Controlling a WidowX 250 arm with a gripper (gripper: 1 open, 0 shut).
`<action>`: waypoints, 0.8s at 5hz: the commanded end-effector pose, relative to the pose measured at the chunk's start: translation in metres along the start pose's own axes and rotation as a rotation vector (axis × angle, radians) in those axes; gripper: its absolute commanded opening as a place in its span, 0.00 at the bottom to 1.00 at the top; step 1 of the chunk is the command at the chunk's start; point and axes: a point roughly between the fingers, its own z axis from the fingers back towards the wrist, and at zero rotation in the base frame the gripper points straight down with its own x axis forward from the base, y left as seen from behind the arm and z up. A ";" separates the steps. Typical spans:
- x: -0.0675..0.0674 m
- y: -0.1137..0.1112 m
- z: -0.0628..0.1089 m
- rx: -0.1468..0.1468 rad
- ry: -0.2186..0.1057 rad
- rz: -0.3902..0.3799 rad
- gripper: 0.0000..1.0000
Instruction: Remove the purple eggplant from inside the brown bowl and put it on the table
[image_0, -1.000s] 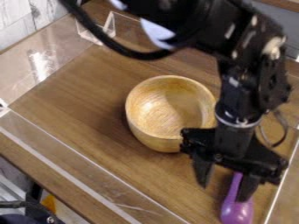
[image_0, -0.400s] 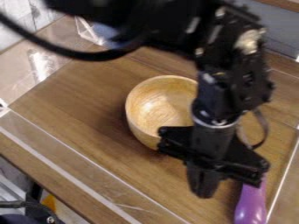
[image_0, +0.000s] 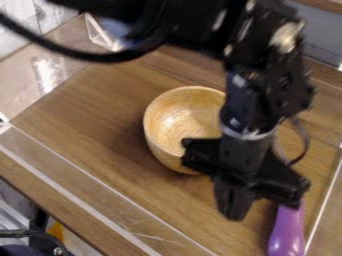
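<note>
The purple eggplant (image_0: 285, 232) lies on the table (image_0: 94, 130) at the lower right, outside the brown bowl (image_0: 171, 115). The bowl sits mid-table and its visible inside is empty; the arm covers its right rim. My gripper (image_0: 237, 205) points down just left of the eggplant and in front of the bowl. Its dark fingers are pressed together, shut, with nothing between them. The eggplant rests beside the fingers, not in them.
Clear plastic walls run along the table's front-left edge (image_0: 60, 175) and at the back left (image_0: 80, 45). The black arm (image_0: 261, 90) fills the upper right and hides the table behind it.
The gripper stood open astride the eggplant's upper end a second ago; now it is shut and has shifted left off it. The eggplant stays lying on the table.
</note>
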 end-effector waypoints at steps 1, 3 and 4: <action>0.004 -0.010 0.006 -0.014 -0.018 -0.028 0.00; 0.012 -0.016 0.013 0.005 -0.024 -0.092 0.00; 0.014 -0.010 0.018 0.012 -0.029 -0.157 0.00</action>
